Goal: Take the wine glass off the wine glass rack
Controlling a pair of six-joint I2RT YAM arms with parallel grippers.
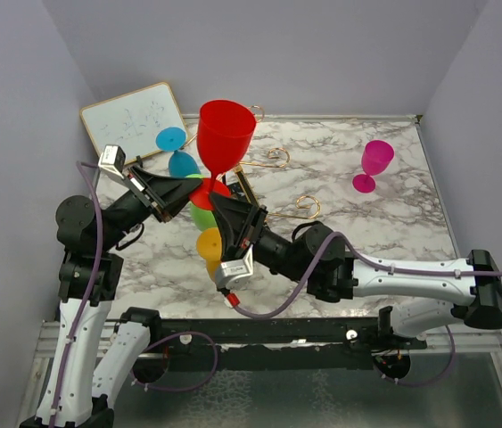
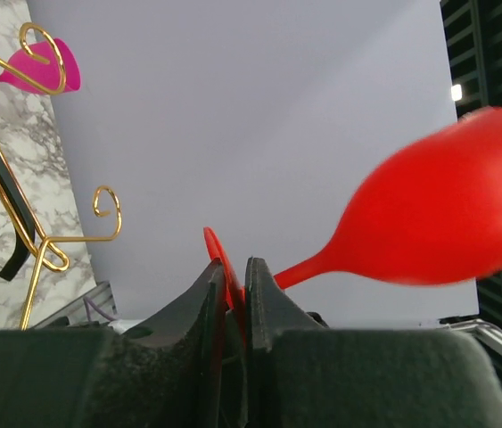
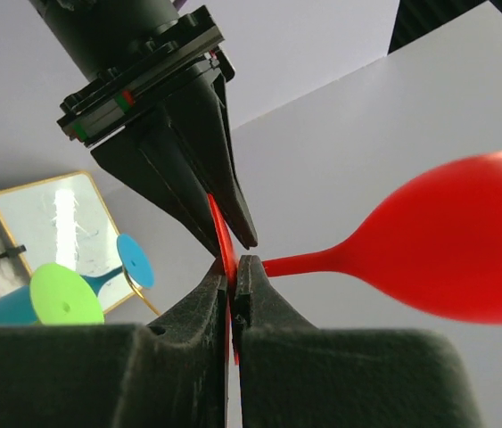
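wine glass point(image 1: 226, 134) held upright, stem vertical; foot clamped from opposite sides by left fingers point(image 1: 177, 189) and right fingers point(image 1: 233, 219).

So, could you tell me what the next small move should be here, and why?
Probably open the right pincer. Both it and the left pincer are shut on the flat foot of the red plastic wine glass, which looks clear of the gold wire rack; freeing one grip would let the left one carry it towards the marble table.
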